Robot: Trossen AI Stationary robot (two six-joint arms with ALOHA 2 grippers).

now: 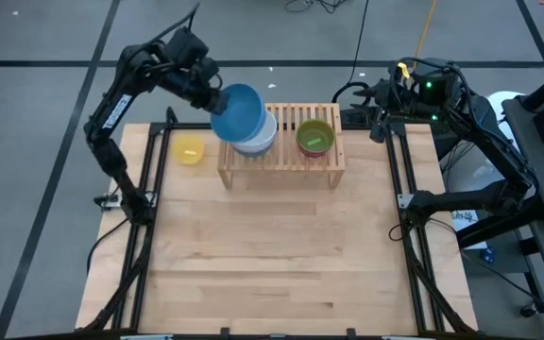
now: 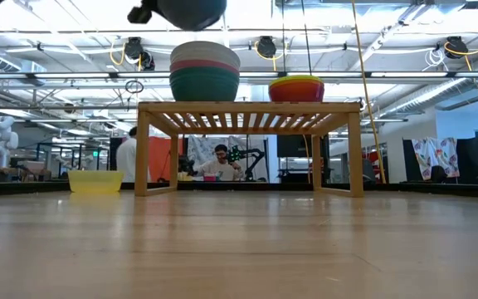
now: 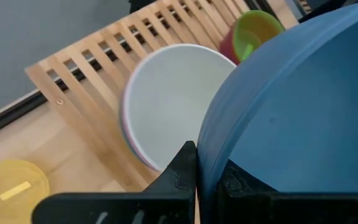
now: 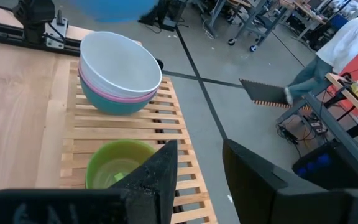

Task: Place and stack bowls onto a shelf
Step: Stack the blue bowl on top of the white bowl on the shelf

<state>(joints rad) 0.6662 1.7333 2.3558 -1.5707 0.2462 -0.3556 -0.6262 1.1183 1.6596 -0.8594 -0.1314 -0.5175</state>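
A pale wooden tabletop (image 1: 272, 246) fills the workspace, with an open lab of benches and ceiling pipes behind it in the low view. At the tabletop's far edge stands the shelf (image 1: 281, 142), a slatted light-wood rack. On its left part sits a nest of large bowls: white bowl (image 4: 120, 62) inside pink bowl (image 4: 114, 93) inside teal bowl (image 4: 107, 104). On its right part a lime green bowl (image 1: 315, 138) rests in a red bowl (image 2: 295, 88). A yellow bowl (image 1: 189, 149) lies on the tabletop just left of the shelf, near the far-left corner.

The left gripper (image 3: 197, 177) is clamped on the rim of the blue bowl (image 1: 237, 113), holding it tilted above the white bowl. The right gripper (image 4: 197, 168) hangs with its jaws spread and nothing between them, off the far-right corner.

The blue bowl is probably light, stiff and smooth plastic, so a thin-wall rim pinch suits it, though it may swivel. Levelling it before release should let it nest cleanly.
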